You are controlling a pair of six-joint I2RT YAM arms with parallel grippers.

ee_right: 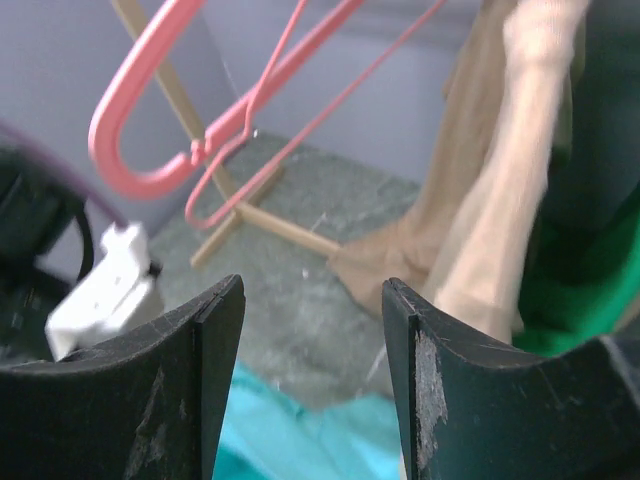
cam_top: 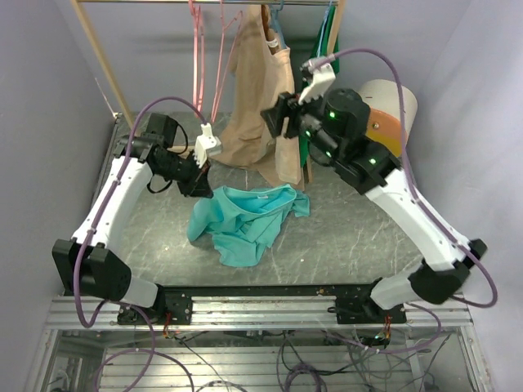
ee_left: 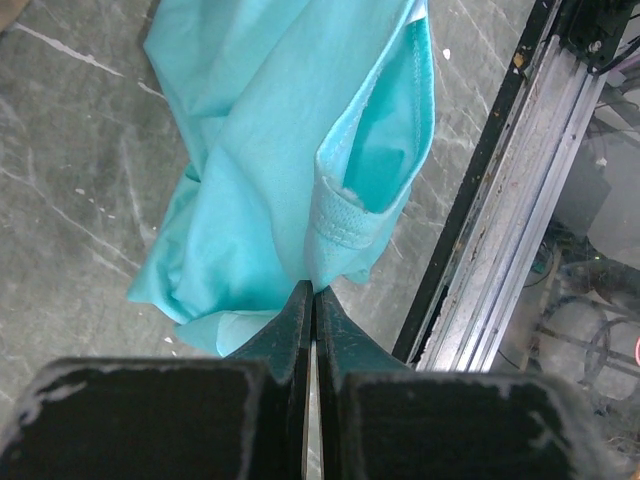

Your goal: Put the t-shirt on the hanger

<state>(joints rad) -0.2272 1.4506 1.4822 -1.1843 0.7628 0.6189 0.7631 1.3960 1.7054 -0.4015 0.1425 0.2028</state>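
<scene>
Pinching the t-shirt (ee_left: 260,130) at its edge — left claw (ee_left: 312,288), cloth spreading beyond.

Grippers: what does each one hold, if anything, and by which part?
Left gripper looks shut on the t-shirt, pinching a folded edge beside a hemmed opening. Right gripper is open, holding nothing.

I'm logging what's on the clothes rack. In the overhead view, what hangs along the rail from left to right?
Pink hangers → beige garment → green garment.
</scene>
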